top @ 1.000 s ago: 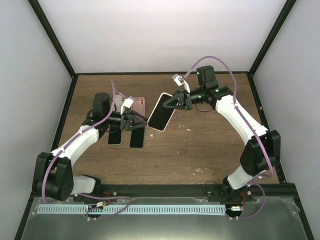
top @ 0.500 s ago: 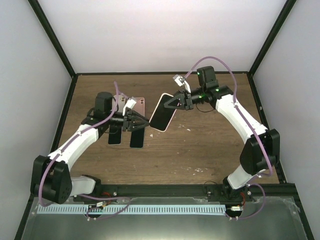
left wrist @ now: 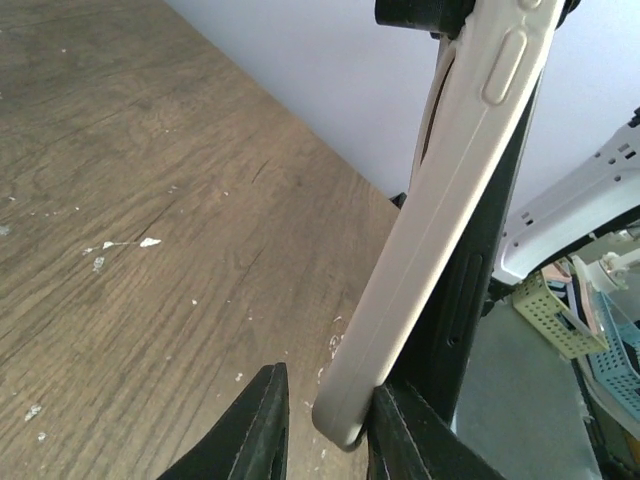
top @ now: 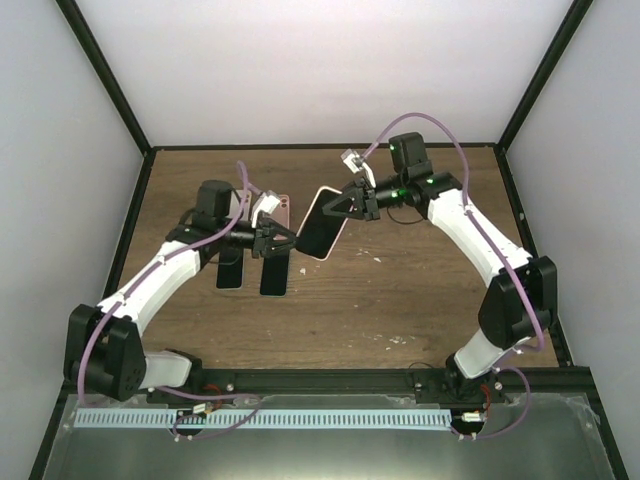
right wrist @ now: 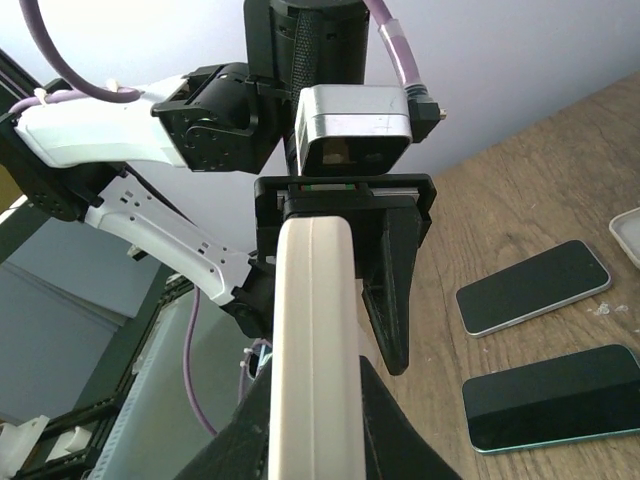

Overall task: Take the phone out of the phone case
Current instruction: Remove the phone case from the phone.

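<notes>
Jaws, left gripper [left wrist: 328,400]: spread. The left wrist view shows one black fingertip [left wrist: 262,430] on either side of the bottom corner of the cream soft-plastic phone case [left wrist: 440,220]. The right-hand tip looks to be touching the corner and the other stands just clear, so there is no pinch.

On the brown wooden tabletop [top: 400,290], below the left forearm, lie two dark flat phones [top: 273,278] side by side, apart from the work.

Task object: the black-screened phone [top: 320,228] is seated in the case. The pair is held up off the tabletop, between the two grippers.

Long axis: seen from above it slants from the near-left end, at the left jaws, to the far-right end, at the right jaws. The grippers face each other across the width of the case, one at each end. One long edge faces the right wrist camera.

Jaws, right gripper [top: 338,208]: pressed together on the far end of the case, one finger on each broad face. Phone and case are clamped as one.

Further back, just beyond the left gripper, a pink flat slab [top: 282,207] lies on the tabletop. I cannot tell whether it is a phone or a case.

Judgement: the left arm is the one placed to act, since the free corner sits straight ahead between its fingertips. The case is not yet off. To peel it, the left jaws would need to catch only the soft lip at that corner, not the phone body. The right jaws, clamped across both faces, may resist the phone sliding free.
</notes>
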Controlling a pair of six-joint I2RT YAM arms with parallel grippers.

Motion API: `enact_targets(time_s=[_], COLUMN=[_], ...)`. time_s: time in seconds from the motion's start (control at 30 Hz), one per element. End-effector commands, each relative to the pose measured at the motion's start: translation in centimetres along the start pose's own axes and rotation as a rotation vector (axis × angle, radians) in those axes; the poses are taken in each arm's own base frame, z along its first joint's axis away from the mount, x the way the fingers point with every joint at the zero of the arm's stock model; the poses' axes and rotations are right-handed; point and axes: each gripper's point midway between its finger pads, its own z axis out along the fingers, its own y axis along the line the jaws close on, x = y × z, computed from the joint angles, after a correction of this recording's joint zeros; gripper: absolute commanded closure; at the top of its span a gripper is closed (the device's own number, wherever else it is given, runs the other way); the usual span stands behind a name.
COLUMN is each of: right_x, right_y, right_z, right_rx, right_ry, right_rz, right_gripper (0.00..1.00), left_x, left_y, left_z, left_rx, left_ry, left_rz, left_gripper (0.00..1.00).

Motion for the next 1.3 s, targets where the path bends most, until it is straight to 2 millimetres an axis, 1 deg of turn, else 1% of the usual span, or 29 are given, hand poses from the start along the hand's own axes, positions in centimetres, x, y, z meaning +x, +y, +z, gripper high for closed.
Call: enact_targets(time_s=[0.0,0.1,0.2,0.43,0.6,0.8,1.0,1.1,1.17,1.27], right_x=[0.0,0.6,1.3,2.4,2.8,1.8,0.7,-0.4,-1.4,-3.3], right_y=[9.4,7.9,6.6,5.4,5.2,5.1,4.5,3.7,2.5,0.9], right_z=[1.3,1.9,2.6,4.2,5.0,5.2,5.3,4.8,4.0,2.1], right_rx=[-0.473,-0.433,-0.417,-0.41,-0.418,-0.402,-0.383,-0.341,-0.279,-0.184], right_ry=[0.032,0.031,0.035,0.06,0.073,0.076,0.078,0.074,0.068,0.04], right_rz=[0.012,0.028,0.064,0.086,0.096,0.067,0.047,0.026,0.007,-0.023], right_gripper=[0.99,0.99,0.99,0.99,0.99,0.99,0.99,0.91,0.86,0.74], left_x=[-2.6,-3.6,-4.2,-4.3,-3.7,-2.5,-2.2,-2.1,-2.1,-2.3], left_y=[0.5,-2.3,-3.6,-4.7,-4.4,-4.6,-6.0,-5.9,-5.2,-3.8], left_z=[0.1,-0.1,0.0,1.7,2.4,2.6,2.2,1.8,1.3,0.0], left_rx=[-0.043,0.069,0.118,0.118,0.109,0.146,0.225,0.227,0.213,0.188], left_ry=[-0.047,-0.068,-0.065,-0.013,0.013,0.038,0.017,0.011,-0.006,-0.056], left_rz=[0.057,0.086,0.096,0.131,0.117,0.065,-0.004,-0.047,-0.093,-0.165], left_gripper=[0.78,0.78,0.78,0.81,0.85,0.92,1.0,1.0,1.0,1.0])
